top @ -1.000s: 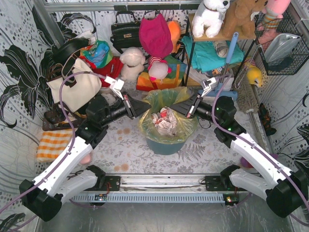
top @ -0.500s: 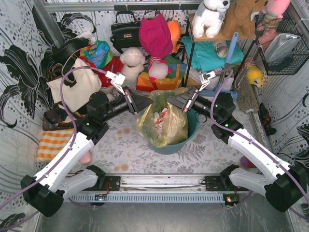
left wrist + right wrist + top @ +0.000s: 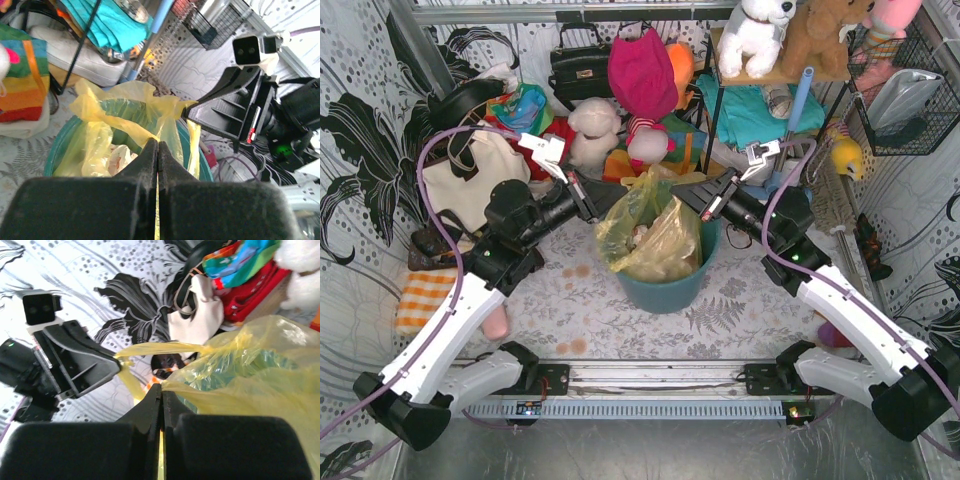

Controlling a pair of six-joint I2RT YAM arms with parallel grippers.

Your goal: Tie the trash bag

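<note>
Trash bag (image 3: 655, 235): left hand (image 3: 158, 146), right hand (image 3: 161, 390) pinch handles (image 3: 127, 129), clearest in wrist views.

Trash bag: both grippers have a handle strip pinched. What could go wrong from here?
1. The trash bag's thin handle strips are pinched only at the tips of the left gripper and right gripper; pulling could tear them or slip them free.
2. The grippers face each other closely over the teal bin; crossing to knot risks a collision.
</note>
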